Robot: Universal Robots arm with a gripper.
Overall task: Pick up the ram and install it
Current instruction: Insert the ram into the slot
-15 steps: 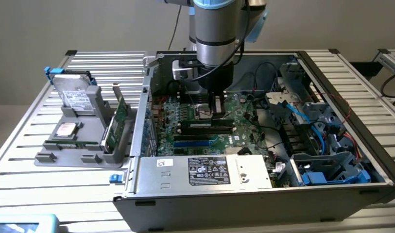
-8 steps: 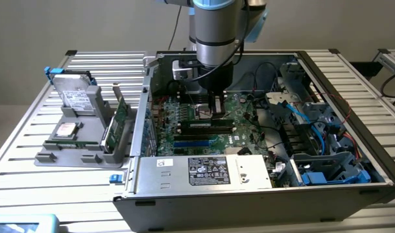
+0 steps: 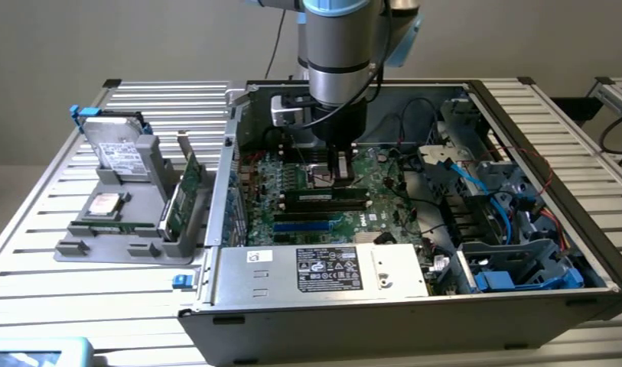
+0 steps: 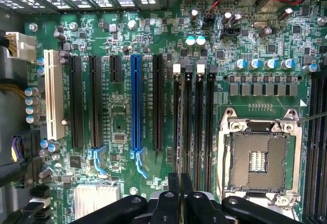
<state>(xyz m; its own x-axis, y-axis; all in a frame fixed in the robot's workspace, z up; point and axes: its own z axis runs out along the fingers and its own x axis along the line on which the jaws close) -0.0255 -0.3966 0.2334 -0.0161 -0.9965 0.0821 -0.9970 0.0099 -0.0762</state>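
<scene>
My gripper [image 3: 341, 182] reaches down into the open computer case [image 3: 515, 294], just above the green motherboard [image 4: 122, 116]. In the wrist view its two dark fingers [image 4: 174, 185] stand pressed together, so the gripper [image 4: 180, 177] is shut, directly over the row of black memory slots [image 4: 193, 127]. The slots show in the exterior view as dark bars [image 3: 326, 200] right below the fingertips. I cannot tell whether the ram sits between the fingers or in one of the slots; seen edge-on, it does not stand apart from them.
A bare processor socket [image 4: 258, 160] lies beside the slots, expansion slots [image 4: 136, 101] on the other side. Cables [image 3: 494, 199] and drive cages fill the case at the exterior view's right. A grey tray [image 3: 127, 248] at the left holds a drive, a green card [image 3: 193, 183] and a narrow green strip [image 3: 112, 226].
</scene>
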